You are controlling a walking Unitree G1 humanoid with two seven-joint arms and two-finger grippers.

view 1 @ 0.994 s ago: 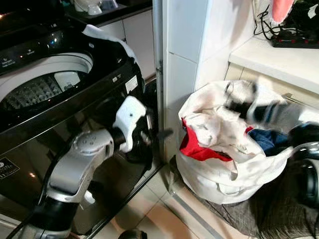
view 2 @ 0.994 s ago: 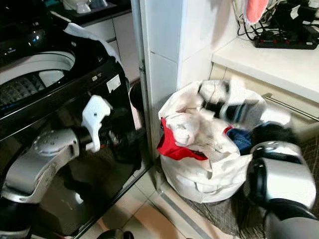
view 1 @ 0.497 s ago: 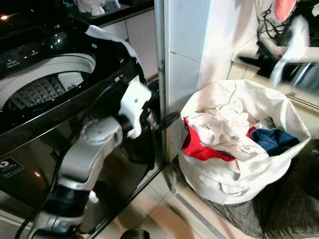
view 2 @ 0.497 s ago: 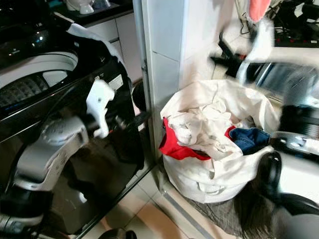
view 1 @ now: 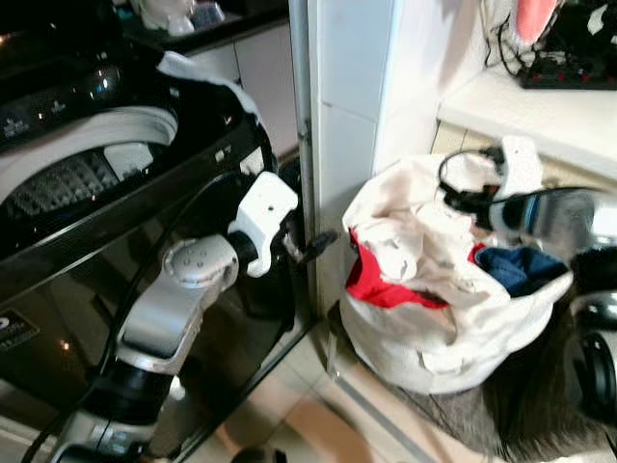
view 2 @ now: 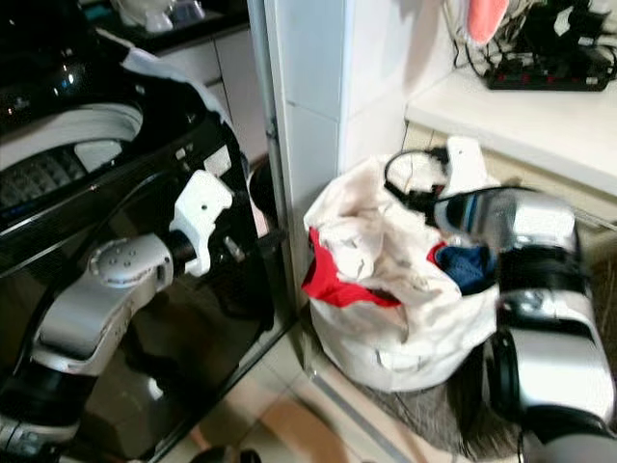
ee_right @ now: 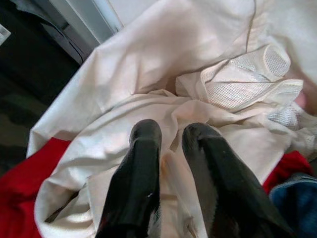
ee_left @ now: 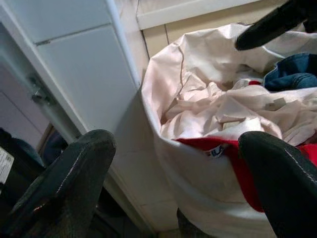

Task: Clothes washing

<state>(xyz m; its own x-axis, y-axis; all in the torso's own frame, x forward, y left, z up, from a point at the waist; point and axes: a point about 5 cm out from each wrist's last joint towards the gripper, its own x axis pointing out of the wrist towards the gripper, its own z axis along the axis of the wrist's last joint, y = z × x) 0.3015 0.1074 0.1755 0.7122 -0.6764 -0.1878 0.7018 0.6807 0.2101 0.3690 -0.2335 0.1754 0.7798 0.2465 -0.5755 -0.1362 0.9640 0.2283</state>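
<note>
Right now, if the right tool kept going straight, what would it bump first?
Most likely the white cloth piled in the bag. The right tool points down into it, fingers nearly together, tips just above the folds, though depth is hard to judge.

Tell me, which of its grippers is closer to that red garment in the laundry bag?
The right. The right gripper is down among the pale clothes inside the bag, right beside the red garment. The left gripper hangs outside the bag, between it and the washing machine.

White tiled wall (view 1: 352, 87), pale counter (view 1: 540, 111), tiled floor (view 1: 318, 415).
</note>
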